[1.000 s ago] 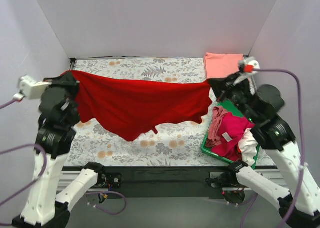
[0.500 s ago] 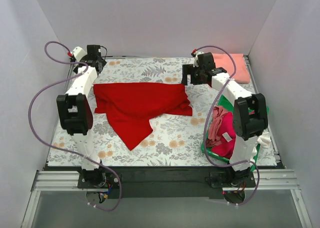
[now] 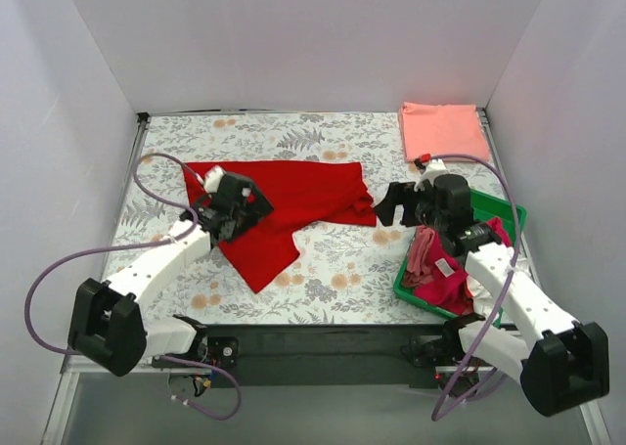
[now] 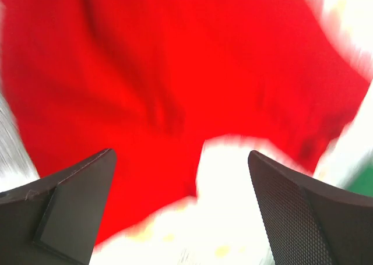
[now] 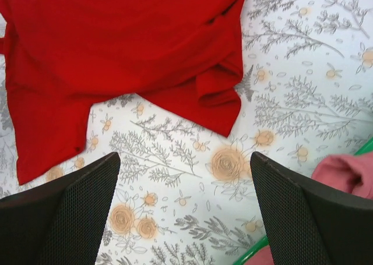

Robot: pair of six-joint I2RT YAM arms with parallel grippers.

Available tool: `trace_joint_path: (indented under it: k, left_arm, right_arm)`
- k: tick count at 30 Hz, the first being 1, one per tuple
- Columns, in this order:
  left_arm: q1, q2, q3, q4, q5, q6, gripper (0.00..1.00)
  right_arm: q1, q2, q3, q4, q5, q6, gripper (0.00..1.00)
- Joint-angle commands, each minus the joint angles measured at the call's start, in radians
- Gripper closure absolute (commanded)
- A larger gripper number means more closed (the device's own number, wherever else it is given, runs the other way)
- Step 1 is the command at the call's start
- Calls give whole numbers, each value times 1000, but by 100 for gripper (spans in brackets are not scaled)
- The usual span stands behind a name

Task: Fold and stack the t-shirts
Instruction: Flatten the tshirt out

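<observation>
The red t-shirt (image 3: 293,193) lies spread but rumpled on the table (image 3: 342,269), a little left of the middle of the top view. Its long axis runs across the frame from left to right, and one loose flap trails down toward the lower left. The left gripper (image 3: 243,210) hangs over the shirt's left part, so cloth lies beneath it on nearly every side. Its wrist view is blurred, but red fabric (image 4: 175,73) fills most of the frame, and the two fingers of the left gripper (image 4: 180,154) stand wide apart with nothing between them. The right gripper (image 3: 388,205) sits just off the shirt's right end, over bare floral cover, so the cloth lies to its left in the top view. In its wrist view the red t-shirt (image 5: 116,49) takes up the upper left, and the bunched, doubled-over right corner comes to a point just above the gap of the right gripper (image 5: 185,154), which is also spread wide and empty. That creased corner appears to be the nearest hold for the right arm, and the left edge or the trailing flap for the left arm. The shirt probably needs flattening along its long axis before any fold. A salmon-pink t-shirt (image 3: 440,130) lies folded at the upper right. More shirts (image 3: 452,264) are heaped in the green bin (image 3: 511,213) at the lower right, beside the right arm.
</observation>
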Motion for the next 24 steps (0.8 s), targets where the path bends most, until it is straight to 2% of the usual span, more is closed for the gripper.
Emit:
trace_joint_path:
  k: [1,4,10,16,20,24]
  left_arm:
    - [-145,-64,-165,-90,44,-137,4]
    - [-263,-117,-196,-158,14,-220,4]
    - [-394,-114,-273,-199,60,-343,4]
    - [-429,-79,-281,-251,11,-412,9]
    - [-429,-69,-282,-291,-78,-458,19]
    - [-428,-49,-296,-267,-95,-475,22]
  right_arm:
    - [0,-97,-84,127,-29,48,2]
    - [0,-140,-116,132,-39,53,2]
    - [0,-140,-156,133,-80,53,2]
    - [1,-129,-166,136,-103,39,2]
    - [0,-135,-176,136,-100,32,2]
    - [0,-137,-177,138,-98,27,2]
